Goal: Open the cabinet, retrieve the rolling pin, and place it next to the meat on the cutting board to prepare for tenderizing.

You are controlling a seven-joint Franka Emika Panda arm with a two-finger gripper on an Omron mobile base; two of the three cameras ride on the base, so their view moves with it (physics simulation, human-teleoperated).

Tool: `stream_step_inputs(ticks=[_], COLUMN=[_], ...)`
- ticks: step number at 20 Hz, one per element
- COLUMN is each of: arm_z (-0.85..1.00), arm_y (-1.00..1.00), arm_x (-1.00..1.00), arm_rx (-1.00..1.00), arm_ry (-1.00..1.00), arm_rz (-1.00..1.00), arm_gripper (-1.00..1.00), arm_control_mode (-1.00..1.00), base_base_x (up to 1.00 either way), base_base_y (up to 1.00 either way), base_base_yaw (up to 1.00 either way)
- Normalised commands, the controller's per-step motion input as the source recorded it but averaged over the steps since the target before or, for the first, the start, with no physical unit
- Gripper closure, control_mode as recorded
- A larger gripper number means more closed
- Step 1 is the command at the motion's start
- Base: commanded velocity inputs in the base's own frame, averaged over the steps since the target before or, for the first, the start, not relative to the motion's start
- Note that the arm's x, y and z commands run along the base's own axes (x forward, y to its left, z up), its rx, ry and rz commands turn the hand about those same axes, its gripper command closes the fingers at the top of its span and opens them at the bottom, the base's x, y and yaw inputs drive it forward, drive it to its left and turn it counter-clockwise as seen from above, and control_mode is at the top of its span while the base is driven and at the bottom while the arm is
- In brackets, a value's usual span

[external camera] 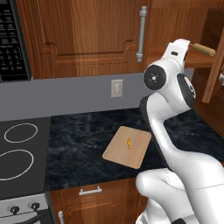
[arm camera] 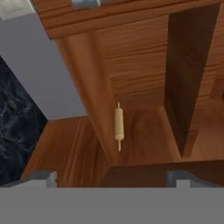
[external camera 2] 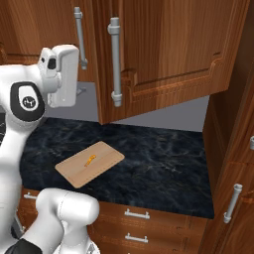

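Arm rising from the base, elbow bent over the counter, forearm reaching up and toward the open cabinet [external camera 2: 163, 54]; in the left base view the wrist is sitting level with the cabinet's shelf, and in the right base view the white hand housing is facing right beside the swung-out door. Door is standing open, its tall silver bar handle [external camera 2: 115, 62] facing the right base camera.

Counter [external camera: 83, 144], dark marbled stone, is running under the wall cabinets; stovetop [external camera: 19, 151] with two white rings is lying at its left end. Microwave keypad [external camera: 11, 37] is showing rows of pale markings, too blurred to read. Pale wall outlet [external camera: 116, 88] is sitting on the grey backsplash.

Cutting board [external camera: 127, 146] is lying flat on the counter, angled, well below the open cabinet. Rolling pin [arm camera: 118, 124] is lying on the wooden shelf inside the cabinet, near a vertical inner wall, apart from the gripper [arm camera: 111, 177]; one knobbed end is poking out past the arm in the left base view. Meat [external camera: 128, 142], a small orange-yellow morsel, is resting near the board's middle.

Fingers [arm camera: 41, 177] are standing wide apart at the bottom of the hand view, nothing between them.
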Motion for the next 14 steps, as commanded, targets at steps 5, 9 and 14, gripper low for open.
stream_step_inputs(ticks=[5,9,14], arm_z=[-0.08,-0.08,-0.04], arm_y=[-0.40,-0.42,-0.42], arm_x=[0.38,0.32,0.24], arm_rx=[-0.04,-0.03,-0.01], arm_ry=[0.00,0.00,0.00], arm_rz=[-0.12,-0.12,-0.12], arm_gripper=[-1.00,-1.00,-1.00], arm_control_mode=[-1.00,-1.00,-1.00], base_base_x=[0.00,0.00,0.00], base_base_y=[0.00,0.00,0.00], base_base_yaw=[0.00,0.00,0.00])
